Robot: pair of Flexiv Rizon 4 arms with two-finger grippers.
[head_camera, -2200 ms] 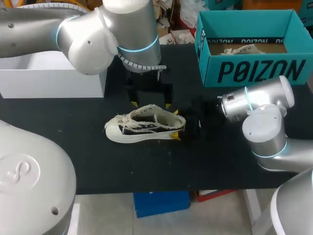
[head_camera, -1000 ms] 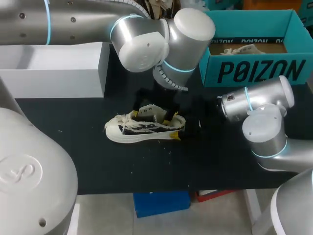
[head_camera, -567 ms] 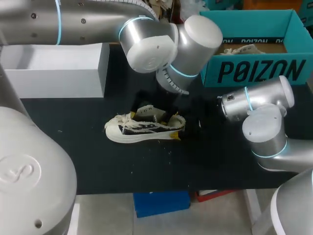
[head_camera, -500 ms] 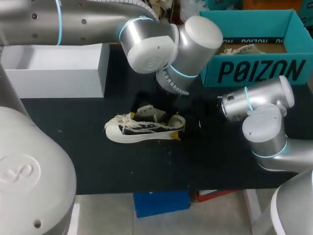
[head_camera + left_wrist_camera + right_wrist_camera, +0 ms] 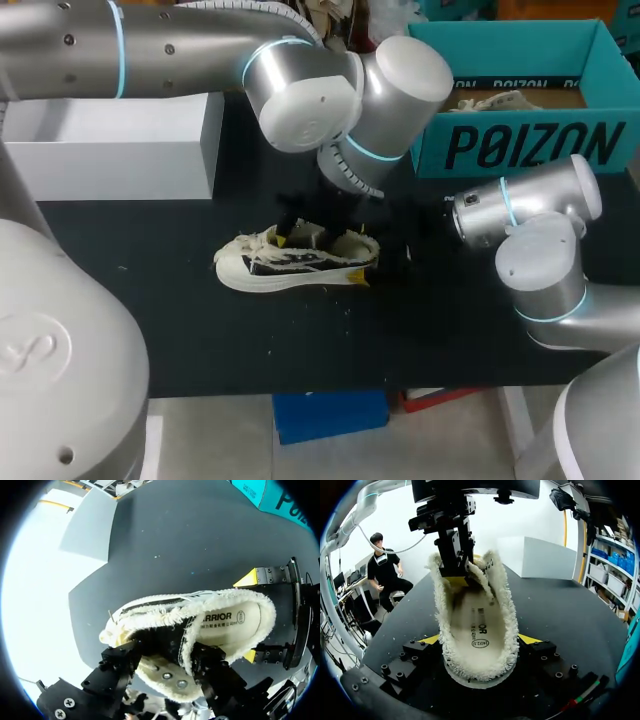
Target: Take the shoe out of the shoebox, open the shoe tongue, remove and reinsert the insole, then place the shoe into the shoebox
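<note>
Right fingers clamp the shoe; left fingers sit inside (whether gripping, I cannot tell); hard tugging could wrench it loose.

The silver left arm comes in from the left past the middle, wrist bent downward. Its black left hand is set into the front of the white frayed canvas shoe. The silver right arm lies low, and its right hand clamps the heel from both sides.
</note>
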